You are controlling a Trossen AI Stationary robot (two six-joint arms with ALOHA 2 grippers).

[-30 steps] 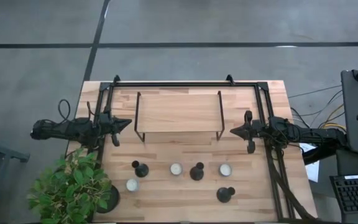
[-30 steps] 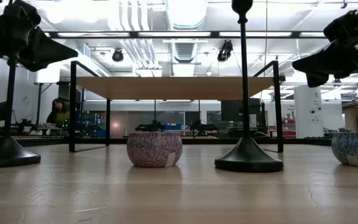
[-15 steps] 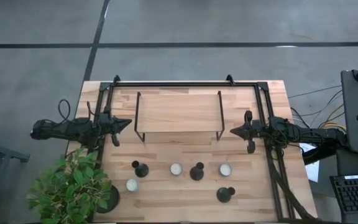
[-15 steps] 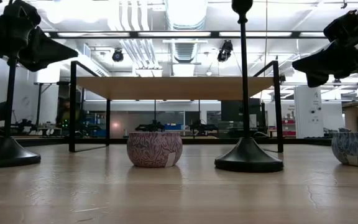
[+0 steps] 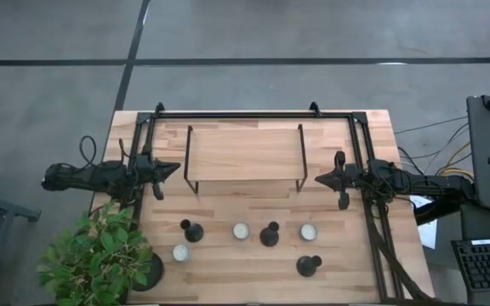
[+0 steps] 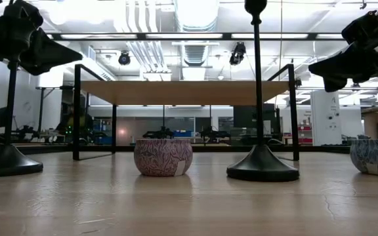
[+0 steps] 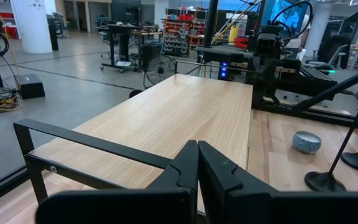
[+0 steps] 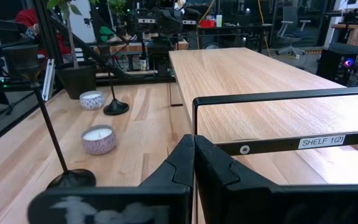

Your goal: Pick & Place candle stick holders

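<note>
The landmark is the raised wooden shelf (image 5: 243, 155) on its black frame, standing at the middle of the table (image 5: 373, 127).

The left gripper (image 5: 173, 169) hangs just beside the shelf's left end, fingers pressed together, holding nothing. In front of the shelf stand the six candle stick holders. From the left: a whitish cup (image 5: 180, 252), nearest the plant pot (image 5: 147, 272) (leafy, at the table's front left corner), a black stemmed holder (image 5: 192, 230), a second whitish cup (image 5: 241, 230), a second black holder (image 5: 269, 235), a third whitish cup (image 5: 308, 231), and a third black holder (image 5: 309, 266) farthest forward. The right gripper (image 5: 318, 178) hangs just beside the shelf's right end, likewise closed and empty.
</note>
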